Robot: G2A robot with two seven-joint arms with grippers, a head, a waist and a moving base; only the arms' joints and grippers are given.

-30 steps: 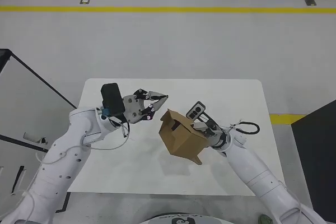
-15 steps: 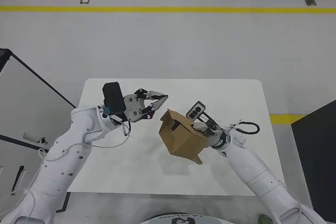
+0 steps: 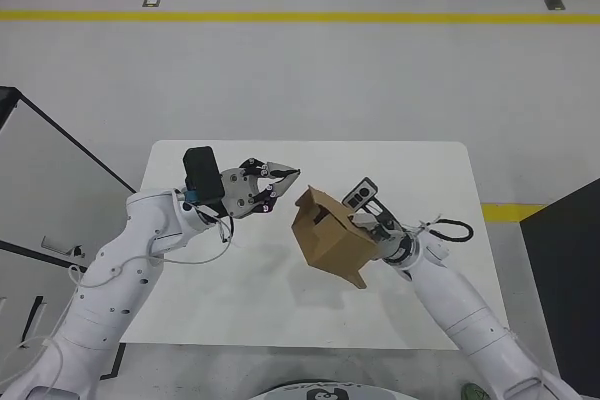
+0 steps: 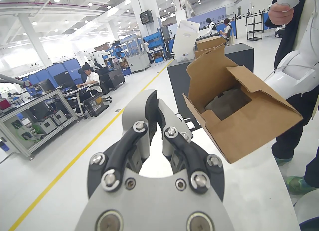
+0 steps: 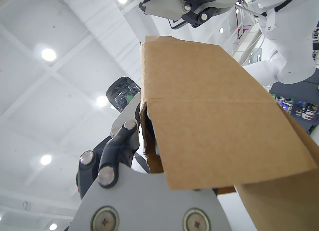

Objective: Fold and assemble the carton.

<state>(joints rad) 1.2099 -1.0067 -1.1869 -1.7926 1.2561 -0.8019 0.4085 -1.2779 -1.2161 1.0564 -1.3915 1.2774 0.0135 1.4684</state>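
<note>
Your right claw (image 3: 366, 229) is clamped on one side wall of the carton (image 3: 329, 240), with one finger outside the cardboard and the other seemingly tucked inside. It holds the carton in the air above the middle of the white table (image 3: 230, 290). The carton is a small brown corrugated box, tilted, with its open end turned toward your left claw (image 4: 156, 115). That claw hangs just beside the carton without touching it, its fingertips pressed together on nothing. At the open end, one flap stands up and outward. The other flaps are partly folded in, leaving a rectangular gap into the dark interior. Judging by its thin walls, the carton is light and should shift easily if pushed. The panels look stiff, the scored creases should bend readily, and a hard pinch would likely dent the board. The safest hold is probably flat on a wall close to a crease, as your right claw has it. The raised flap is best pushed or gripped near its free edge, so that it hinges on its crease.
</note>
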